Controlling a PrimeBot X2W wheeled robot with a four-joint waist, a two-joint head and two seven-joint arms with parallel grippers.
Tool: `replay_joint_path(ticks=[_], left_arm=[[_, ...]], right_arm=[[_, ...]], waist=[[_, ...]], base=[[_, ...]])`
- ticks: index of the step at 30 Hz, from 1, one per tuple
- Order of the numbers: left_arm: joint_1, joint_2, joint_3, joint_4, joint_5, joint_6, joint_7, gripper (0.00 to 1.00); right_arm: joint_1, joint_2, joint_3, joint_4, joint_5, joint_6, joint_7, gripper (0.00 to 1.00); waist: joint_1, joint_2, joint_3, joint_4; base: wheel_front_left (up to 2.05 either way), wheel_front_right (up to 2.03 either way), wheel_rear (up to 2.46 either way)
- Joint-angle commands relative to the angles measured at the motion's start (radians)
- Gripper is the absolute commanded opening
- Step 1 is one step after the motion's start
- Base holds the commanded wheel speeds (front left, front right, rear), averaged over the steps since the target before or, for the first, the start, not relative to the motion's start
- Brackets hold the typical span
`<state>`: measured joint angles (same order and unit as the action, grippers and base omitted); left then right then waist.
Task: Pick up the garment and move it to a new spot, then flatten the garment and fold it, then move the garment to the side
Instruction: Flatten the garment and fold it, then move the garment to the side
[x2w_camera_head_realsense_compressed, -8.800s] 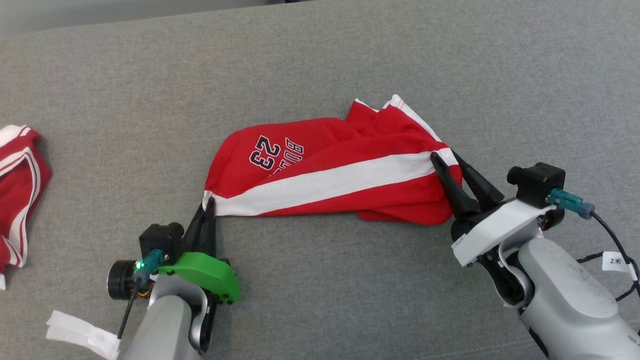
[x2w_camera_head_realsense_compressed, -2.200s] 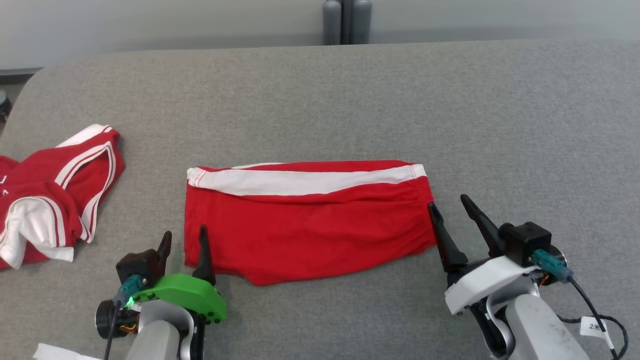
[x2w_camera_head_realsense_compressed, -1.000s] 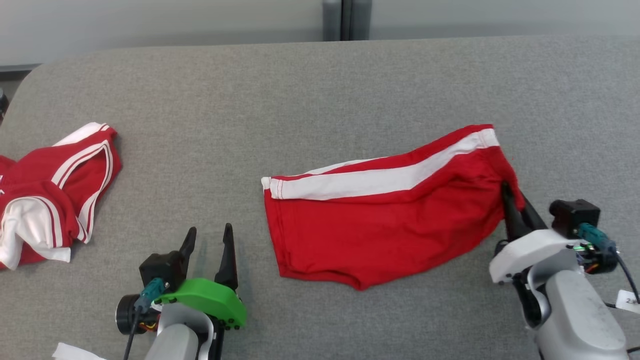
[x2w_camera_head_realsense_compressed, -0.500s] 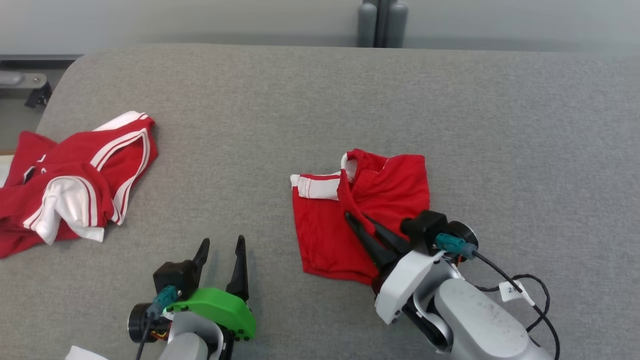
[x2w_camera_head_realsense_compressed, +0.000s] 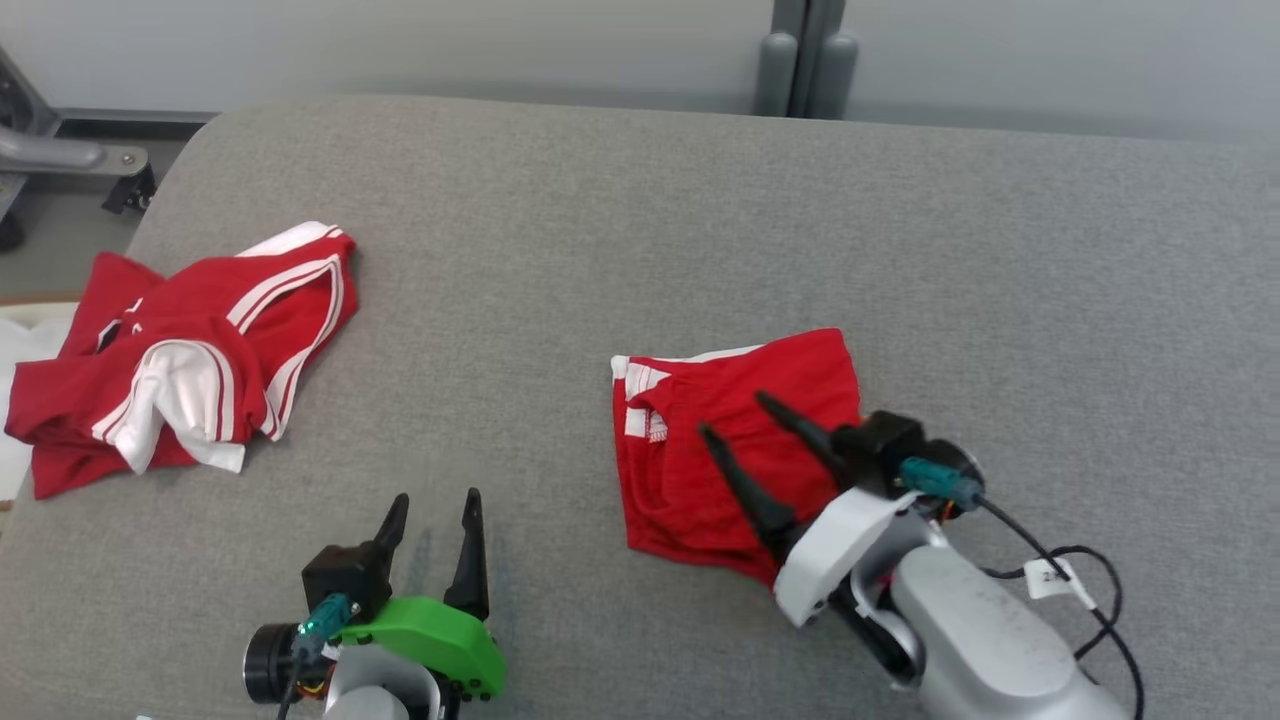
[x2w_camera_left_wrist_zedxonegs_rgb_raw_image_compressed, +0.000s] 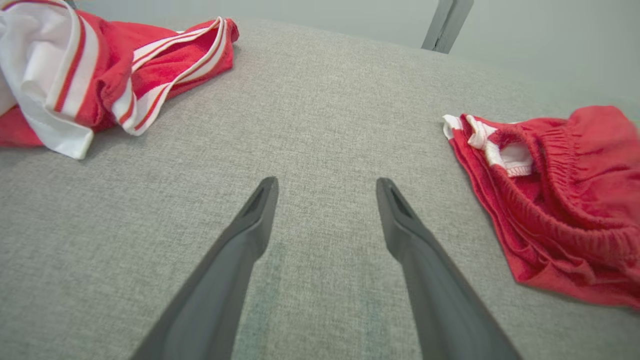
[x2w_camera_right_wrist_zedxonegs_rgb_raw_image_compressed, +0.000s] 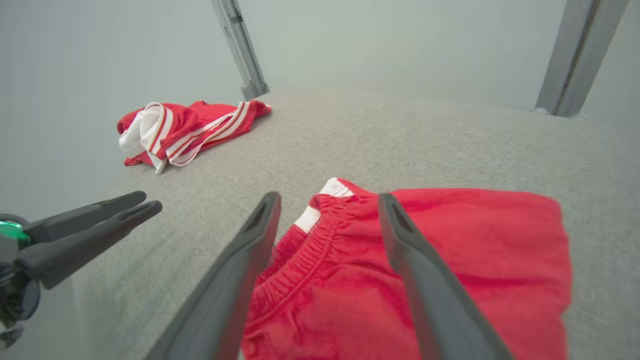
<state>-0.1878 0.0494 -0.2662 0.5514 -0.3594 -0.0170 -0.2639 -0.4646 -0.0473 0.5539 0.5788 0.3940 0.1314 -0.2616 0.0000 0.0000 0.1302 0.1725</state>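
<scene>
The red shorts (x2w_camera_head_realsense_compressed: 670, 500) lay folded into a small, almost square bundle on the grey worktop (x2w_camera_head_realsense_compressed: 600, 220), a little right of the middle. The right hand (x2w_camera_head_realsense_compressed: 733, 413) was right over them, its two fingers apart and holding nothing. I could not tell if the tips touched the cloth. The fingers pointed up and left across the bundle, toward its white-striped corner.

The left hand (x2w_camera_head_realsense_compressed: 436, 495) was open too, over bare worktop, off to the left of the shorts. So the right hand was the nearer one for pushing or lifting them aside. Another red and white garment (x2w_camera_head_realsense_compressed: 190, 350) sat far to the left.

The head view gave the whole shape. The right wrist view showed the stretchy waistband (x2w_camera_right_wrist_zedxonegs_rgb_raw_image_compressed: 320, 240) bunched between the fingers.
</scene>
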Motion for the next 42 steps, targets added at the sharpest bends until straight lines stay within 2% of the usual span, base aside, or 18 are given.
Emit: replay_joint_path(ticks=[1, 5, 9, 13, 17, 24, 31, 37, 40, 42], left_arm=[[0.014, 0.003, 0.009, -0.02, 0.019, 0.002, -0.001, 1.0], [0.028, 0.003, 0.039, -0.075, 0.082, 0.0, -0.001, 1.0], [0.051, 0.003, 0.066, -0.118, 0.129, -0.004, -0.001, 1.0], [0.083, 0.003, 0.085, -0.148, 0.18, -0.008, -0.001, 1.0], [0.126, 0.004, 0.106, -0.175, 0.203, -0.005, -0.001, 1.0], [0.192, 0.004, 0.115, -0.216, 0.196, 0.003, -0.001, 1.0], [0.168, 0.004, 0.102, -0.231, 0.191, -0.007, -0.001, 1.0], [0.109, 0.004, 0.071, -0.23, 0.174, -0.015, 0.0, 1.0], [0.083, 0.004, 0.05, -0.226, 0.163, -0.017, 0.0, 1.0], [0.072, 0.004, 0.037, -0.221, 0.155, -0.019, 0.0, 1.0]], right_arm=[[0.033, -0.007, -0.053, -0.011, -0.038, -0.001, -0.004, 1.0], [0.106, -0.005, -0.249, -0.07, -0.169, -0.001, -0.004, 1.0], [0.178, -0.005, -0.369, -0.112, -0.237, -0.001, -0.004, 1.0], [0.241, -0.005, -0.464, -0.138, -0.243, -0.001, -0.004, 1.0], [0.297, -0.005, -0.499, -0.133, -0.251, -0.001, -0.004, 1.0], [0.352, -0.006, -0.515, -0.122, -0.236, -0.001, -0.005, 1.0], [0.309, -0.005, -0.493, -0.139, -0.236, -0.001, -0.005, 1.0], [0.175, -0.006, -0.398, -0.103, -0.221, -0.001, -0.005, 1.0], [0.096, -0.006, -0.339, -0.042, -0.21, -0.001, -0.004, 1.0], [0.05, -0.006, -0.305, 0.047, -0.21, -0.001, -0.003, 1.0]], waist=[[0.0, 0.0, -0.013, -0.036], [0.0, 0.0, -0.017, -0.072], [0.0, 0.0, -0.024, -0.101], [0.0, 0.0, -0.039, -0.123], [0.0, 0.0, -0.057, -0.135], [0.0, 0.0, -0.077, -0.14], [0.0, 0.0, -0.046, -0.126], [0.0, 0.0, 0.024, -0.092], [0.0, 0.0, 0.054, -0.063], [0.0, 0.0, 0.068, -0.043]], base=[[0.0, 0.0, 0.0], [0.0, 0.0, 0.0], [0.0, 0.0, 0.0], [0.0, 0.0, 0.0], [0.0, 0.0, 0.0], [0.0, 0.0, 0.0], [0.0, 0.0, 0.0], [0.0, 0.0, 0.0], [0.0, 0.0, 0.0], [0.0, 0.0, 0.0]])
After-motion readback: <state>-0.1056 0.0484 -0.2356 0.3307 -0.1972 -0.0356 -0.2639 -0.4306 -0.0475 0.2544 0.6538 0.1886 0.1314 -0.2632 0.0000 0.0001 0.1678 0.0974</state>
